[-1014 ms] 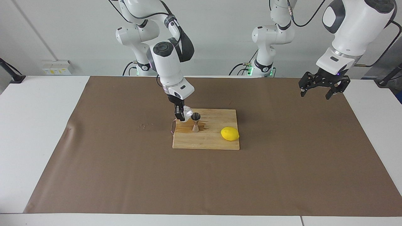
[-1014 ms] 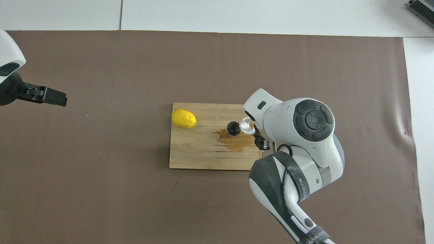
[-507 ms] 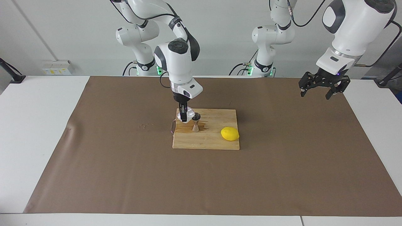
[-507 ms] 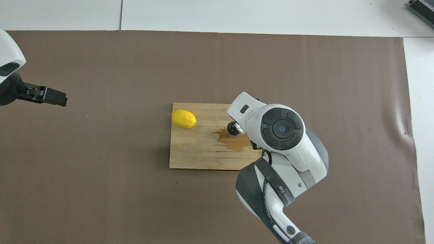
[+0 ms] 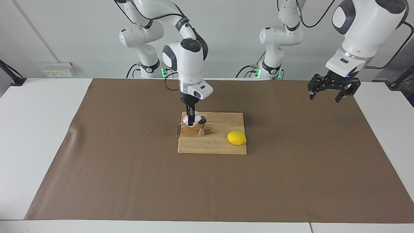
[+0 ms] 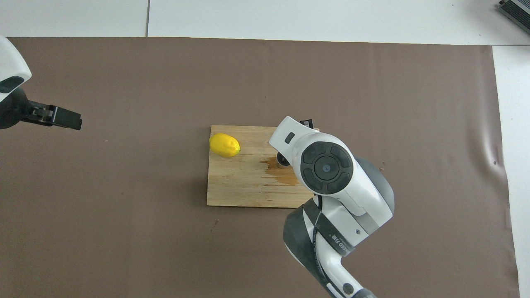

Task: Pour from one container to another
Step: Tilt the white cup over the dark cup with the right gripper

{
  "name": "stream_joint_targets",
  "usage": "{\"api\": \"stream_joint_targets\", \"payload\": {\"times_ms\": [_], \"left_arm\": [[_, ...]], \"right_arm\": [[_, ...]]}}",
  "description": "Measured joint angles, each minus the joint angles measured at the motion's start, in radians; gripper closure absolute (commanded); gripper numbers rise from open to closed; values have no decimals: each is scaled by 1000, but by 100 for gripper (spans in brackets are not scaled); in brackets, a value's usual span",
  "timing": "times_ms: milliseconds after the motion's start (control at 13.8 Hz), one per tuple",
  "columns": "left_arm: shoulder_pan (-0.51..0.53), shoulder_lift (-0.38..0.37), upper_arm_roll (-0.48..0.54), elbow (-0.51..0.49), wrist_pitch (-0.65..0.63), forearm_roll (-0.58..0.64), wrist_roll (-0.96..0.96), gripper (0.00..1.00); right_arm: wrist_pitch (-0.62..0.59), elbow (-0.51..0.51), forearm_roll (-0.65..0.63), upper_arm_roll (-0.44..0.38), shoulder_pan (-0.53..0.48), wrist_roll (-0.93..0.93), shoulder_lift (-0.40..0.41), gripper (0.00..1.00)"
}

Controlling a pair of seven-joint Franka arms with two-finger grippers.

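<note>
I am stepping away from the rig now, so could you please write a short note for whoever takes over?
Right end effector: shut on the cup, held tipped beside the jigger's mouth, over the board.
Left end effector: open, empty, waiting over the brown mat at its own end.
Jigger: upright on the board, toward the right arm's end. Lemon at the board's other end.
Done: cup picked up and tipped; a wet patch lies on the board by the jigger.
Left: whether the jigger holds liquid cannot be seen; check, then set the cup down.
</note>
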Motion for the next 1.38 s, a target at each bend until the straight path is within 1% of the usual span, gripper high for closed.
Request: {"api": "stream_joint_targets", "payload": {"times_ms": [507,1014,1377], "left_arm": [[0,0,0,0,0,0,0,0],[0,0,0,0,0,0,0,0],[0,0,0,0,0,0,0,0]], "right_arm": [[-45,0,-69,0,25,0,1,76],[-45,0,-143,2,44,0,1,76],[-47,0,-162,4,55,0,1,76]]}}
